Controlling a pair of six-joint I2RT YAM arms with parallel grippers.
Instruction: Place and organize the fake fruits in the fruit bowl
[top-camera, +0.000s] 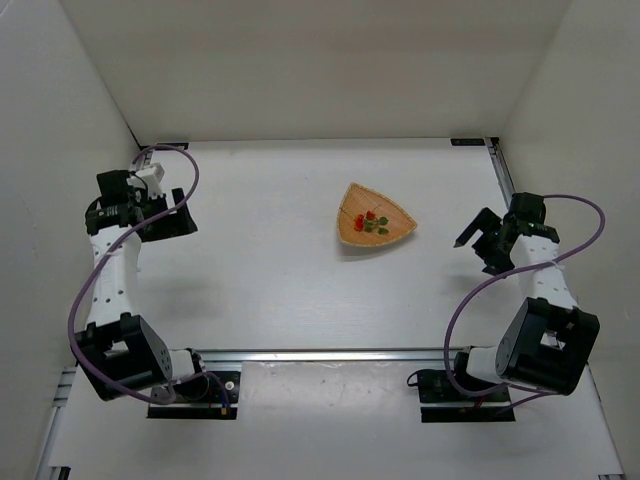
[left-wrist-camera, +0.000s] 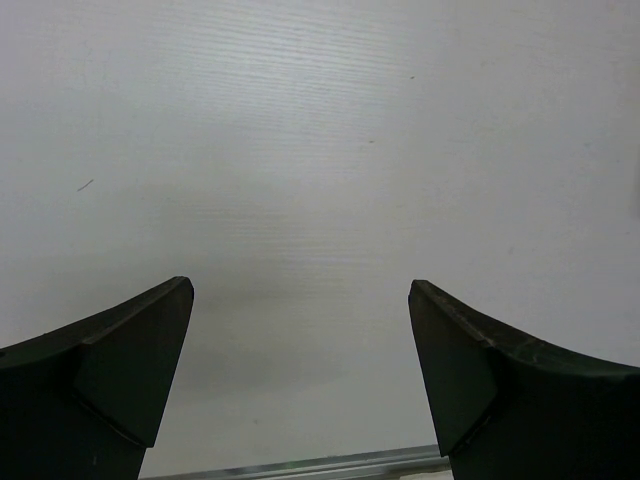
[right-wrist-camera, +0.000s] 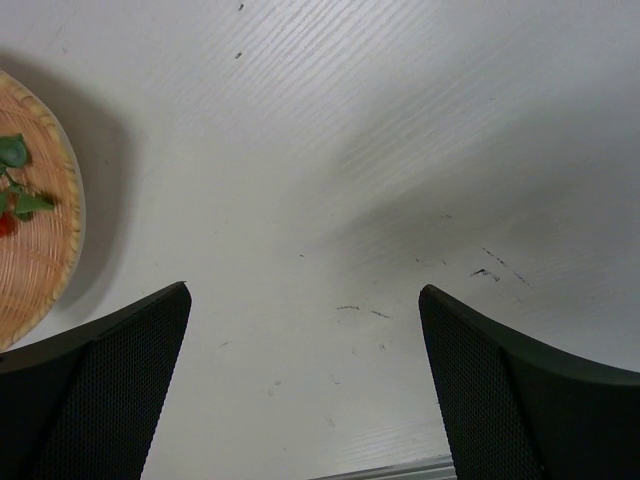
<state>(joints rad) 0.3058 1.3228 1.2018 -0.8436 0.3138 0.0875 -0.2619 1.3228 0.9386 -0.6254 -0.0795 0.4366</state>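
The fruit bowl (top-camera: 352, 236), a tan woven rounded triangle, sits right of the table's middle. The fake fruits (top-camera: 372, 222), tiny red pieces with green leaves, lie together inside it. The right wrist view catches the bowl's edge (right-wrist-camera: 45, 270) at far left, with green leaves (right-wrist-camera: 14, 153) and a bit of red (right-wrist-camera: 5, 226) in it. My right gripper (top-camera: 477, 250) (right-wrist-camera: 305, 288) hovers open and empty to the right of the bowl, apart from it. At the far left my left gripper (top-camera: 170, 218) (left-wrist-camera: 300, 285) is open and empty, facing only plain white surface.
White walls enclose the table on the left, back and right. A metal rail (top-camera: 320, 354) runs along the near side between the arm bases, and its edge shows low in both wrist views. Faint scuff marks (right-wrist-camera: 495, 265) dot the table under the right gripper.
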